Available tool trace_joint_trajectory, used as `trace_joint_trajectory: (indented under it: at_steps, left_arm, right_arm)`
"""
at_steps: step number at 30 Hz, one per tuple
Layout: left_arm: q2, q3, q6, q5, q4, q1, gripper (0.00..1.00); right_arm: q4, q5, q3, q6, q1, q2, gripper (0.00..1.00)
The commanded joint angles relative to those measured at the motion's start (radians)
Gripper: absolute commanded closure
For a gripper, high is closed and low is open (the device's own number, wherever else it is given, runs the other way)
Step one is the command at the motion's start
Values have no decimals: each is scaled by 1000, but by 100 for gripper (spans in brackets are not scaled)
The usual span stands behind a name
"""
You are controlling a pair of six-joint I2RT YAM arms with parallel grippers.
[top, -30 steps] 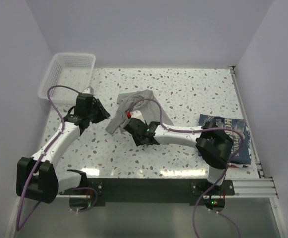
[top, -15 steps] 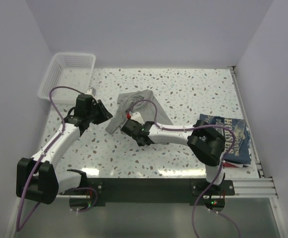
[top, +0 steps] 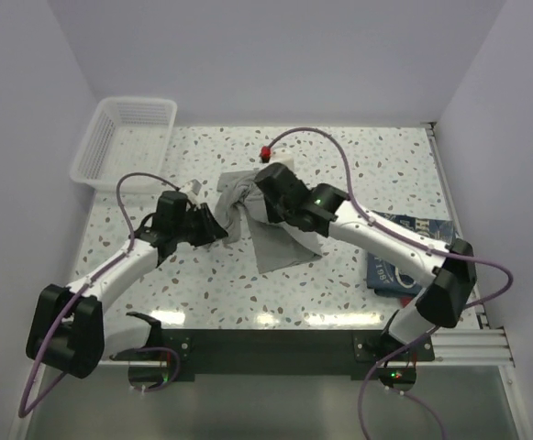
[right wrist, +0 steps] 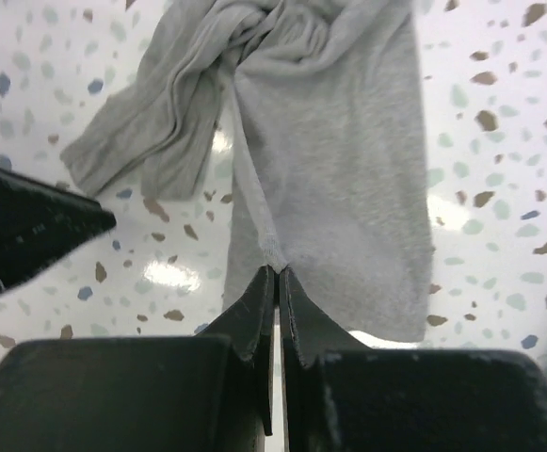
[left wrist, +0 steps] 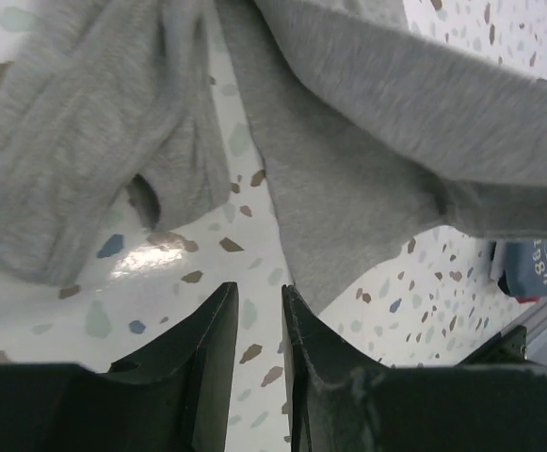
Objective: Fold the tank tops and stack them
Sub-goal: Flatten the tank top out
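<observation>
The light grey tank top (top: 283, 244) lies crumpled at mid-table, one bunched end to the left and a flatter panel toward the front. My right gripper (top: 268, 192) reaches in from the right and is shut on a hem edge of it (right wrist: 275, 256), holding that edge up. My left gripper (top: 214, 226) is just left of the cloth, jaws a narrow gap apart and empty (left wrist: 259, 306), bare table between them; the grey cloth (left wrist: 348, 188) lies just beyond its fingertips. The navy tank top (top: 404, 268) lies folded at the right, partly under the right arm. The red top shows only as an edge under the navy one.
A white mesh basket (top: 124, 137) stands at the far left corner. A metal rail (top: 451, 211) runs along the table's right edge. The left gripper's black finger (right wrist: 28, 226) shows at the left of the right wrist view.
My right arm rose from the near side of the grey top to above its middle and now grips its hem, pulling the cloth. My left gripper moved right, up to the cloth.
</observation>
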Motion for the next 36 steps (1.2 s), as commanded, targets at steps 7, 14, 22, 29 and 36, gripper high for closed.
trace_joint_trajectory:
  at_steps: [7,14,22,29,36]
  left_arm:
    - [143,21,-59,5,192,-180,65]
    - [235,16,-134,-116,151,-319,44]
    - [316,33,-230,-244,111,-425,43]
    - [376,96,-319,-423,-13,-517,47]
    - [469,189,-436,-569,-197,-601,56]
  right_arm:
    - [-37,-57,-81,-14,-177,-153,100]
    - [-5,-76,-161,-6,-219,-183,100]
    - [28,-93,-200,-11,-248,-194,100]
    - [57,-123,-240,-13,-282,-223,100]
    - [84,-159,-277,-13,-311,-258,100]
